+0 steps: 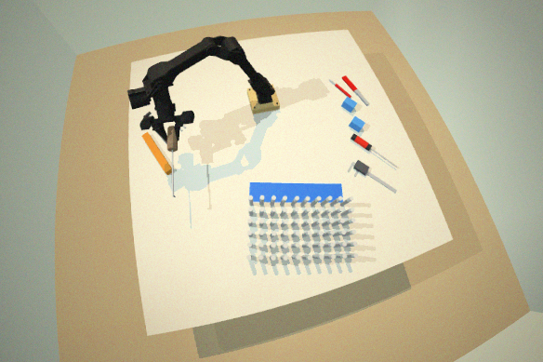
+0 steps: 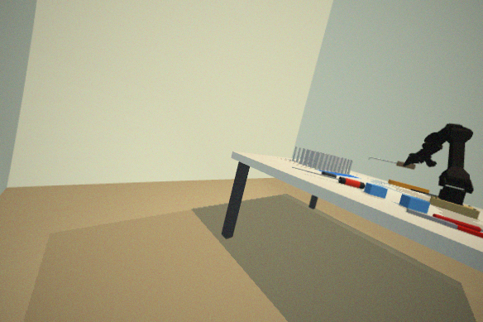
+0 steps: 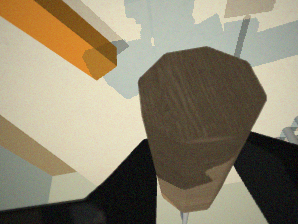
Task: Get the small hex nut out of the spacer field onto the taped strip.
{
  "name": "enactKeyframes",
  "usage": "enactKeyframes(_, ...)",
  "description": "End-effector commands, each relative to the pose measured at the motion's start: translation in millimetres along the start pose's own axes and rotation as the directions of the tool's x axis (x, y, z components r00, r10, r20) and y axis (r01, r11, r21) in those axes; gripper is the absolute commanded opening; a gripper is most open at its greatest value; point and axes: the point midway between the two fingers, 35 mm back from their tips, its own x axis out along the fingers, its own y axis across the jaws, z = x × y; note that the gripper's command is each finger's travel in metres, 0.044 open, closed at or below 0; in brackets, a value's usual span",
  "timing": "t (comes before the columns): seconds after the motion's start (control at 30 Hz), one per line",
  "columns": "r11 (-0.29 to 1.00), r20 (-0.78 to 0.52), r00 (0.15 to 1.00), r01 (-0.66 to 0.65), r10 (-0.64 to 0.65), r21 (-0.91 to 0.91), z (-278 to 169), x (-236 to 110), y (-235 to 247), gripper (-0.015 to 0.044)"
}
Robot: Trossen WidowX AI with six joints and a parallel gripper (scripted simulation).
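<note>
My gripper (image 1: 171,139) (image 2: 407,164) (image 3: 187,140) is shut on the brown wooden handle (image 1: 172,142) (image 2: 409,165) (image 3: 202,100) of a hook tool. The tool's thin metal shaft (image 1: 173,173) (image 2: 382,160) points away from the fingers, with a small bent tip, and is held above the table at its left side in the top view. The standing metal spacers (image 1: 251,201) (image 2: 322,161) form an upright grid, well away from the tool. The blue taped strip (image 1: 296,191) lies along their near-base side. The hex nut cannot be made out in any view.
An orange bar (image 1: 156,154) (image 2: 407,186) (image 3: 55,35) lies close below the gripper. On the far side lie two blue blocks (image 1: 349,104) (image 1: 356,124), a red-and-black-handled tool (image 1: 361,141), a grey-headed tool (image 1: 361,167) and two red-handled tools (image 1: 350,83) (image 1: 343,89).
</note>
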Motion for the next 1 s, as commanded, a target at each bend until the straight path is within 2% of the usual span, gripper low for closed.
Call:
enactKeyframes(0.0, 1.0, -0.006, 1.0, 0.006, -0.006, 0.005, 2.1, 4.9, -0.3, 0.0)
enactKeyframes(0.97, 1.0, -0.007, 1.0, 0.006, -0.006, 0.005, 15.8, 27.8, 2.9, 0.0)
